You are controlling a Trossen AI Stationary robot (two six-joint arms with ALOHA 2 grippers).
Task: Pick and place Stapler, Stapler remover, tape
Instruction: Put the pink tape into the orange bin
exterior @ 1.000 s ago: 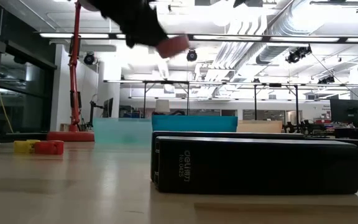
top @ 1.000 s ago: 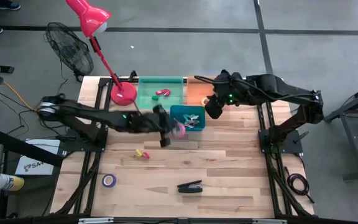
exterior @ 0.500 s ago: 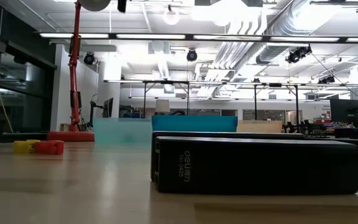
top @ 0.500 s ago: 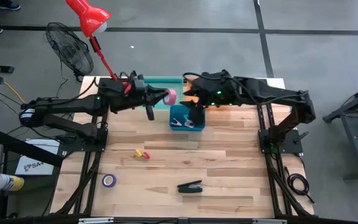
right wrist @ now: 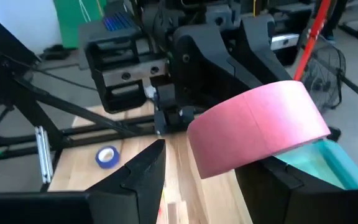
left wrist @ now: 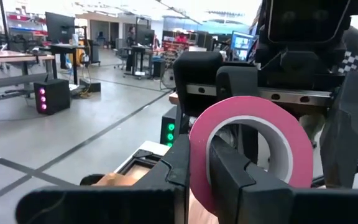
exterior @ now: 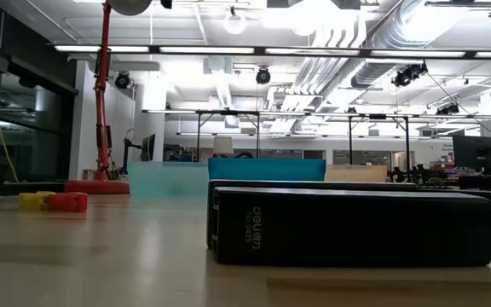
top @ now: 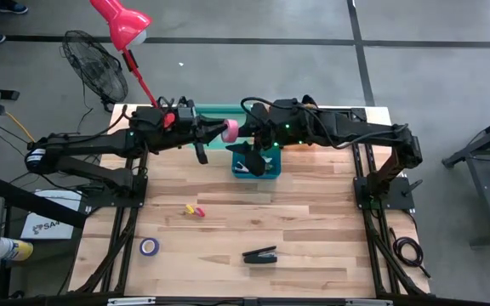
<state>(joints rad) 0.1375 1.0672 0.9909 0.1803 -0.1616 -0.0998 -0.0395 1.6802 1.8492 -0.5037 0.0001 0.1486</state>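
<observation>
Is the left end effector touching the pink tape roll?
Touching. In the left wrist view, the left end effector is shut on the pink tape roll: one finger sits inside the core, the other presses the outer face.

Both arms reach in toward the middle at the back of the surface. Left claw is closed tight on the pink tape roll. Right claw is right beside it w/ fingers apart, either side of the roll.
</observation>
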